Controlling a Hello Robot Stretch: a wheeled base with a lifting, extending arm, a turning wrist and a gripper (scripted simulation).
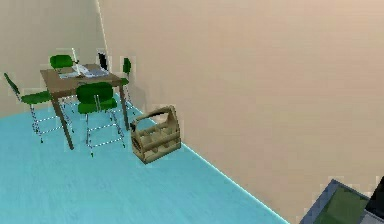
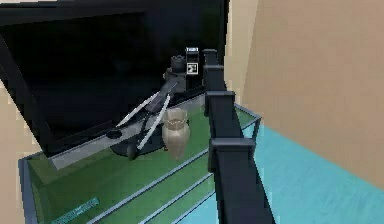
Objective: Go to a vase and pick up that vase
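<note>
A beige vase with a narrow neck stands upright on a green-topped TV stand. My dark arm rises from the arm side view's bottom edge just right of the vase. Its two white marker squares sit near the top. The gripper reaches down and left from them, and its thin fingers end just left of the vase, in front of the television's foot. I cannot tell whether it touches the vase or holds anything.
A large black television stands on the stand behind the vase. In the forward view a wooden table with green chairs stands far left. A wooden crate sits by the beige wall, with cyan floor in front.
</note>
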